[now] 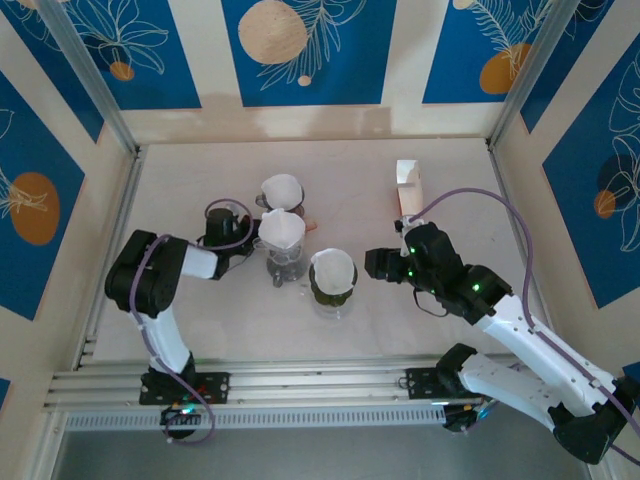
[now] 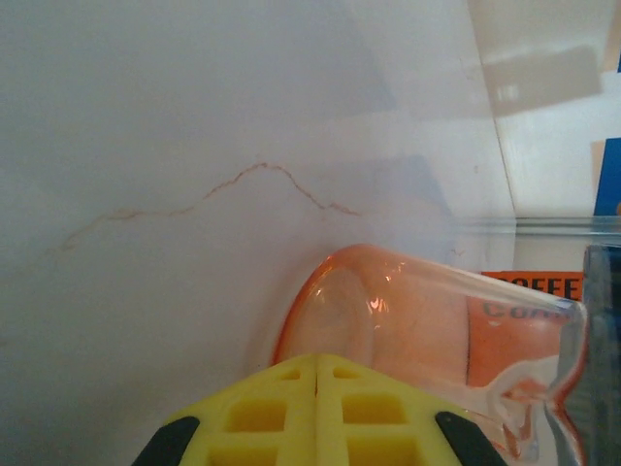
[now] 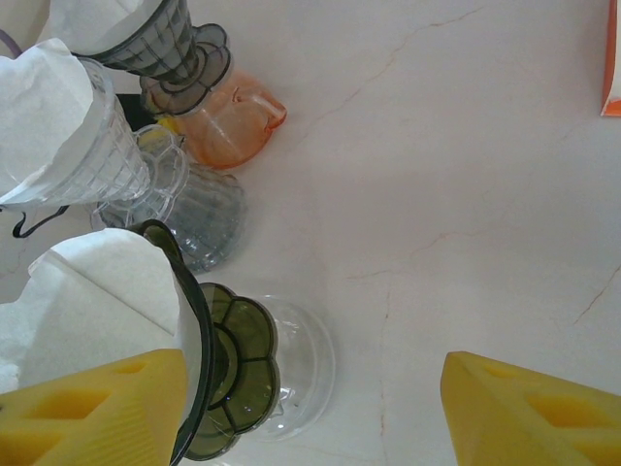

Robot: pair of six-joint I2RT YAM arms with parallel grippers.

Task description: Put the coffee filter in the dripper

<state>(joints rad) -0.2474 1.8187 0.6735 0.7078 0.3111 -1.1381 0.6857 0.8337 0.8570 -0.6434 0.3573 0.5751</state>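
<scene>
– Three drippers stand clustered in the middle of the table (image 1: 260, 330), each with a white paper cone in it. Which arm is nearer the work?

– The right arm. The right gripper (image 1: 372, 263) is spread and holds nothing. The green dripper (image 1: 333, 290) lies just beside it, to its left in the top view.

– And seen from the right wrist?

– The green dripper (image 3: 228, 379) sits low and left, close against the yellow finger (image 3: 97, 413) on that side of the view.

– Location and condition of the coffee filter?

– The coffee filter (image 1: 333, 268) is inside the green dripper with its long axis upright, mouth up and point down. The paper is white and lightly creased, and its rim stands above the dripper's edge. Judgement: it is seated, so the next move calls for a clean retreat to the right, away from the rim.

– Left gripper?

– The left gripper (image 1: 240, 230) is pressed together on nothing, beside the clear dripper (image 1: 283, 255). An orange translucent piece (image 2: 427, 330) lies just ahead of its fingertips. It is farther from the green dripper.
</scene>
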